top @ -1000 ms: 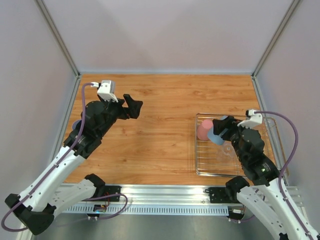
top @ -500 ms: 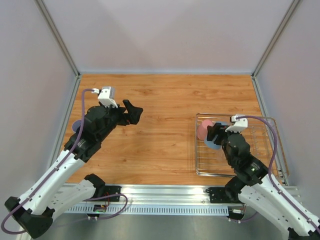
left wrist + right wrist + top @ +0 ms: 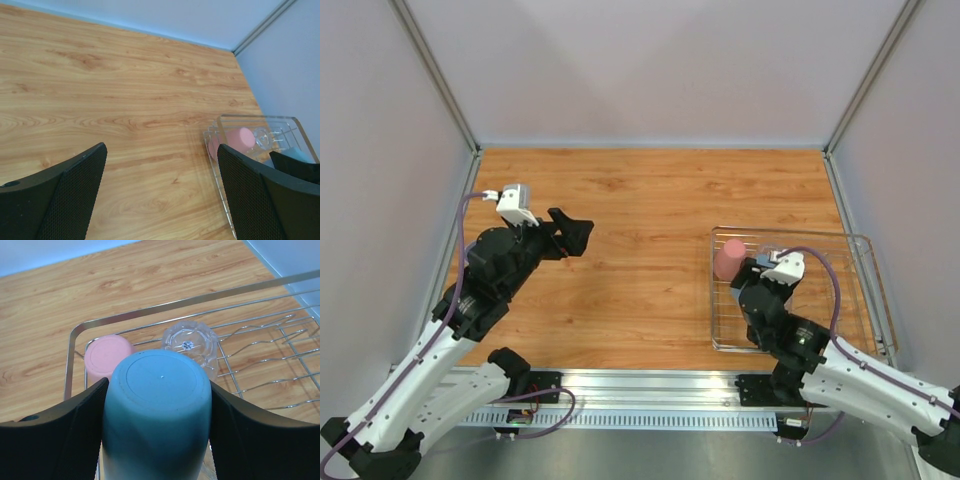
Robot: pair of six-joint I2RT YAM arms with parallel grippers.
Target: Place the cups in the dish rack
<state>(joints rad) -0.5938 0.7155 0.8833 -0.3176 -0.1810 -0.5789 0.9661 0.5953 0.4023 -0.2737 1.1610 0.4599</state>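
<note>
the right claw is clamped on the blue cup, fingers pressed to its sides, closed base pointing up, over the near part of the dish rack; just beyond, inside the rack, the pink cup sits by the left rim with a clear tumbler beside it; the risk, as i judge it, is crowding: pushed forward or let go high, the blue cup could knock either neighbour or tip on the wires; farther off, the left claw hangs wide and empty over the bare table; no brand, label or writing is readable
</note>
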